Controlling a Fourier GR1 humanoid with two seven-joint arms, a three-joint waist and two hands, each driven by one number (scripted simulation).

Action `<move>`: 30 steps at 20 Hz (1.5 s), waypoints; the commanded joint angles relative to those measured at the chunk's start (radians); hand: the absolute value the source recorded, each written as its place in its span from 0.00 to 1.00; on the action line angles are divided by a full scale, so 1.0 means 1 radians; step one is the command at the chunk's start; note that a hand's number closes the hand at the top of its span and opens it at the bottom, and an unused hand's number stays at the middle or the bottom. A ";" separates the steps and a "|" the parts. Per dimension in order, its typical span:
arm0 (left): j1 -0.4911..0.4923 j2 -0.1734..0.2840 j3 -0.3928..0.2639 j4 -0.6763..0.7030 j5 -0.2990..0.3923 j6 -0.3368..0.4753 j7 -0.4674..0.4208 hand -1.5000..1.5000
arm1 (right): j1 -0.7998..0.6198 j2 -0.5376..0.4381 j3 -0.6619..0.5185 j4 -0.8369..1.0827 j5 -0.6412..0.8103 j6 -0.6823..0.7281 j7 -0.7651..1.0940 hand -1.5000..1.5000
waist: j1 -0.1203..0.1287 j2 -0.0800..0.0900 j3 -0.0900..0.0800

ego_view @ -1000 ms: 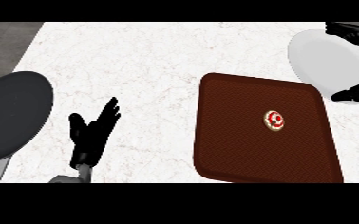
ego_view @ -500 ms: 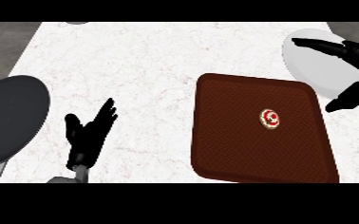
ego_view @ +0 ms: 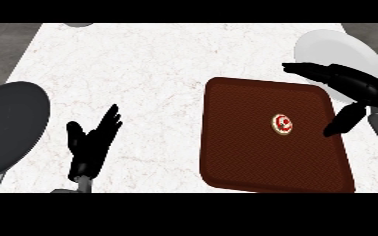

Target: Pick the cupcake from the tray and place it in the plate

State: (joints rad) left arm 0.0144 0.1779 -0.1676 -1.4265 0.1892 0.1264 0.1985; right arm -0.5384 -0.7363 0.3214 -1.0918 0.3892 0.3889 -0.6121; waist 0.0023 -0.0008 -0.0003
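Observation:
A small cupcake [ego_view: 282,124] with red and white topping sits on the dark brown tray [ego_view: 244,150] at the right of the counter. Behind the tray's far right corner lies a white plate [ego_view: 325,50]. My right hand [ego_view: 347,82] hovers open over the tray's right edge, fingers stretched leftward in front of the plate and thumb hanging down just right of the cupcake, not touching it. My left hand [ego_view: 92,142] rests open at the lower left, fingers up, far from the tray.
A dark grey plate [ego_view: 18,122] lies at the counter's left edge, partly cut off. A small grey object [ego_view: 77,25] peeks in at the far top left. Bare marble counter [ego_view: 148,70] spans the middle.
My right hand has come in from the right edge, moving left and down over the plate toward the cupcake. The left hand has stayed put.

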 commanded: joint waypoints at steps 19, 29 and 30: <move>-0.012 -0.040 0.062 0.076 -0.056 -0.070 -0.038 0.50 | 0.098 0.221 -0.074 -0.125 0.336 0.012 0.174 0.00 | 0.001 0.001 0.000; 0.008 -0.072 0.086 0.045 -0.079 -0.062 -0.025 0.50 | 0.131 0.243 -0.110 -0.032 0.477 -0.005 0.043 0.00 | 0.001 0.001 0.000; -0.061 -0.043 0.104 0.039 -0.066 -0.081 0.044 0.50 | 0.112 0.302 -0.083 0.056 0.515 -0.081 0.041 0.00 | 0.003 0.002 0.000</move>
State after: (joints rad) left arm 0.0107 0.1200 -0.0954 -1.4268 0.1166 0.0701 0.2214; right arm -0.4025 -0.4831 0.2295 -1.1093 0.8421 0.3450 -0.5546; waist 0.0045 0.0002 -0.0001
